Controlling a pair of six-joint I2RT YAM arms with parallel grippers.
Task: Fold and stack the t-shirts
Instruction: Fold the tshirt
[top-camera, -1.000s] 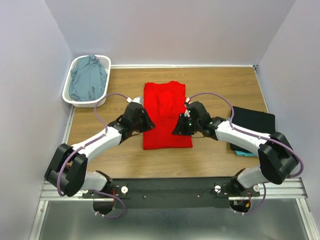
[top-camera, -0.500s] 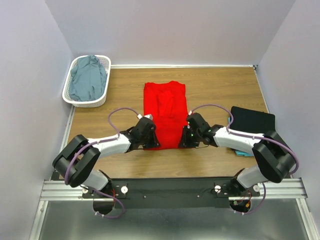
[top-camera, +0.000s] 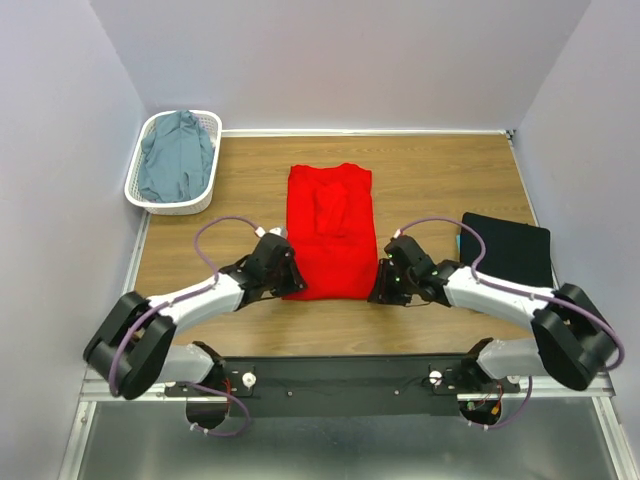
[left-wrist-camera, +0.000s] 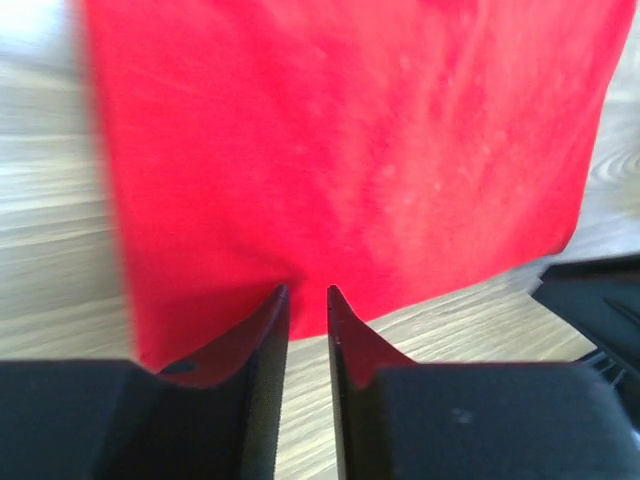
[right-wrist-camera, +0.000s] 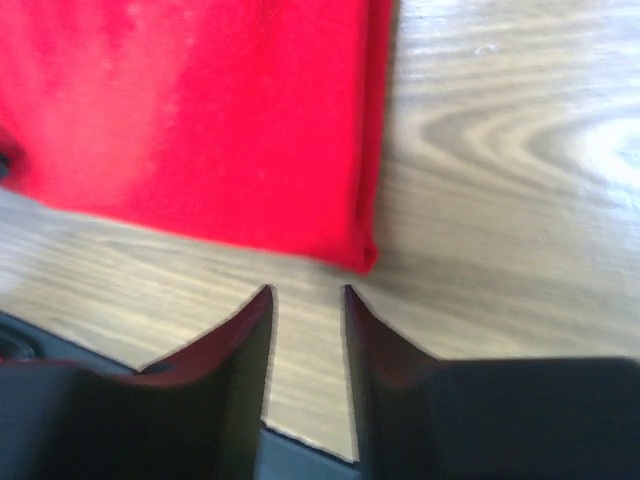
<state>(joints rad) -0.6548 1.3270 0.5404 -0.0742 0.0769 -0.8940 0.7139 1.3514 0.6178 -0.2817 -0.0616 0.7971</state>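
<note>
The bright red t-shirt lies flat mid-table as a long folded strip. My left gripper sits at its near left corner. In the left wrist view the left gripper is open by a narrow gap, its tips at the hem of the red t-shirt, with wood showing between the fingers. My right gripper is at the near right corner. In the right wrist view the right gripper is open and empty, a little short of the folded corner of the red t-shirt.
A folded black t-shirt lies at the right, with a sliver of teal cloth at its left edge. The white lattice basket at the back left holds the grey-blue t-shirt. The table's near edge is a little nearer me than both grippers.
Both grippers have come down from above the red t-shirt's middle to its near corners. The shirt's near end now lies flatter.
</note>
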